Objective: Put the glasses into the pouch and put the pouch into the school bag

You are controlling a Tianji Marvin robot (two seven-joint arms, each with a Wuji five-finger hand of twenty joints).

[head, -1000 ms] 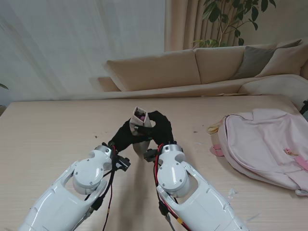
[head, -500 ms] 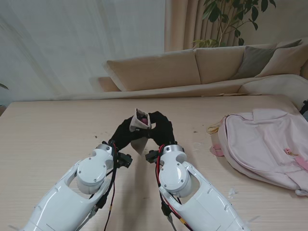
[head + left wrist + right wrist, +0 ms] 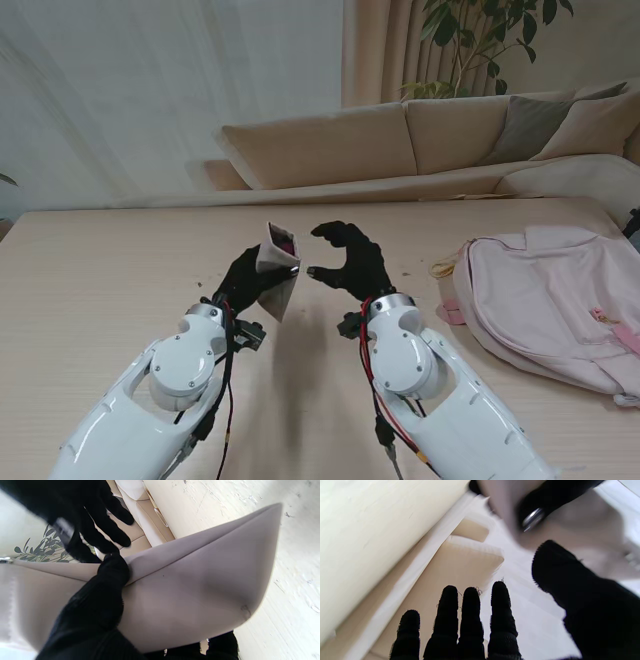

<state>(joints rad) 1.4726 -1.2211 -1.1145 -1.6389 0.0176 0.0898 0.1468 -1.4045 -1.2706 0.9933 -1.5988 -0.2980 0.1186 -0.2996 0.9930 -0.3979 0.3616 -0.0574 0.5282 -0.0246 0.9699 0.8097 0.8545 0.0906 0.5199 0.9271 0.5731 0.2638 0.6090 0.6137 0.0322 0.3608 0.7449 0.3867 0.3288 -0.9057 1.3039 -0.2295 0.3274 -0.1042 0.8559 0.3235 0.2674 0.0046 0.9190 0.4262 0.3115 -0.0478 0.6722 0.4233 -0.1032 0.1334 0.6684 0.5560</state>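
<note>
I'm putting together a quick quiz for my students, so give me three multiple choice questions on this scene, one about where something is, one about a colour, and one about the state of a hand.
1. Where does the school bag lie on the table?
A. On the robot's right
B. On the robot's left
C. Between the arms

2. What colour is the school bag?
A. Blue
B. Pale pink
C. Green

3. What is the right hand doing?
A. Gripping the pouch
B. Pressing on the bag
C. Open, holding nothing

Answers:
1. A, the stand view shows it at the right side of the table.
2. B, its fabric is plainly pale pink.
3. C, its fingers are spread apart from the pouch, which only the left hand holds.
</note>
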